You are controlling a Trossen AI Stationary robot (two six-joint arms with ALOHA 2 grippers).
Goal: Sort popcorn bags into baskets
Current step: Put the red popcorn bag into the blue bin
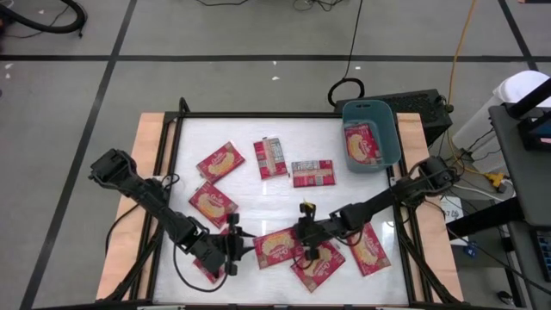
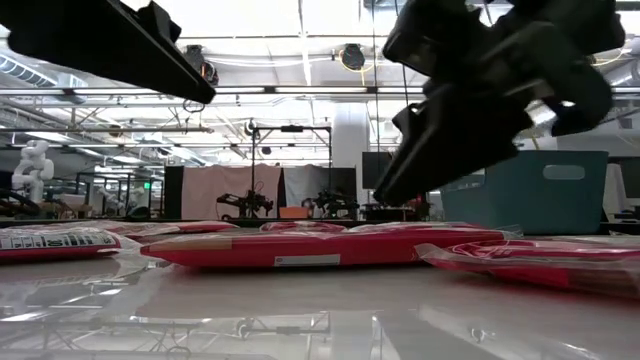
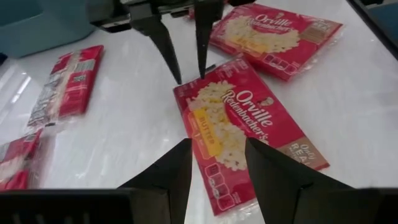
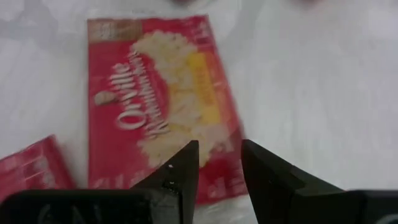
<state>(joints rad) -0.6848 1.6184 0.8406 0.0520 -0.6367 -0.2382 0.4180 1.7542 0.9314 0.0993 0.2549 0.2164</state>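
On the glossy white table (image 1: 258, 198), a flat red rectangular popcorn packet with a yellow-orange picture (image 1: 277, 248) lies face up near the front edge, and both arms meet over it. The left gripper (image 1: 238, 250) sits at the packet's left end, its 2 dark fingers (image 3: 168, 177) parted to a narrow gap with the packet's near edge showing between them on the table; whether they touch it I cannot tell. The right gripper (image 1: 303, 244) hangs at the packet's right end, its fingers (image 4: 180, 171) also a narrow gap apart above the printed face, holding nothing. In the left wrist view the right arm's 2 thin fingertips (image 3: 165, 43) point down at the far edge of this packet (image 3: 239, 130). Just right of it lie 2 more face-up red packets (image 1: 318, 263) and (image 1: 370, 250). Behind and left of it are 2 others (image 1: 213, 205) and (image 1: 220, 160), and farther back lie 2 packets turned label side up (image 1: 272, 158) and (image 1: 312, 173). Another red packet (image 1: 205, 265) lies partly hidden under the left arm. The small teal-blue rectangular plastic bin (image 1: 385, 116) stands at the table's back right corner, well apart from the middle packet, with 1 red packet (image 1: 362, 143) inside it.
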